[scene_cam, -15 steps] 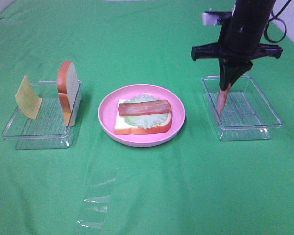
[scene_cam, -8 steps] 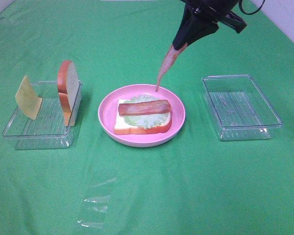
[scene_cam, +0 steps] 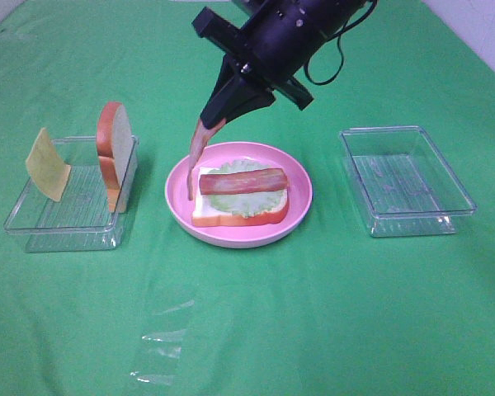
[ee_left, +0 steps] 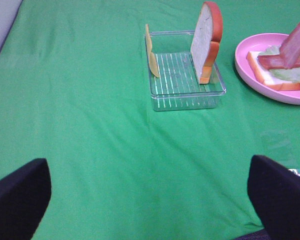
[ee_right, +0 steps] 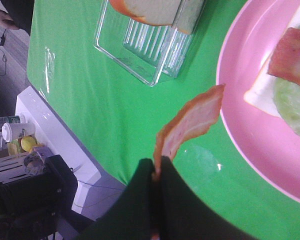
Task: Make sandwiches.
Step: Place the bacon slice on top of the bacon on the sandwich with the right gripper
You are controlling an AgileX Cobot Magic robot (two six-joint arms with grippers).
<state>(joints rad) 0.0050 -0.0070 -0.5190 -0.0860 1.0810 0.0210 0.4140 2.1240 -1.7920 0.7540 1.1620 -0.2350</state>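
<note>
The sandwich under way [scene_cam: 241, 196] lies on the pink plate [scene_cam: 178, 175]: one bread slice, lettuce, and a bacon strip [scene_cam: 243, 181] on top. My right gripper [scene_cam: 214, 118] is shut on a second bacon strip [scene_cam: 195, 155], which dangles over the plate's left rim; the right wrist view shows that strip [ee_right: 192, 122] pinched between the fingertips [ee_right: 156, 167]. The second bread slice [scene_cam: 115, 155] and the cheese square [scene_cam: 47, 165] stand upright in the left tray [scene_cam: 66, 219]. My left gripper [ee_left: 150, 200] hangs open, high over the bare cloth and short of that tray [ee_left: 186, 95].
A transparent tray [scene_cam: 406, 181] at the right holds nothing. A crumpled piece of clear film [scene_cam: 161, 346] lies on the green cloth near the front. The right arm reaches across the middle above the plate.
The right gripper lifted the bacon strip out of the right tray and carried it left, past the plate's far side to above its left rim. Nothing else moved.
</note>
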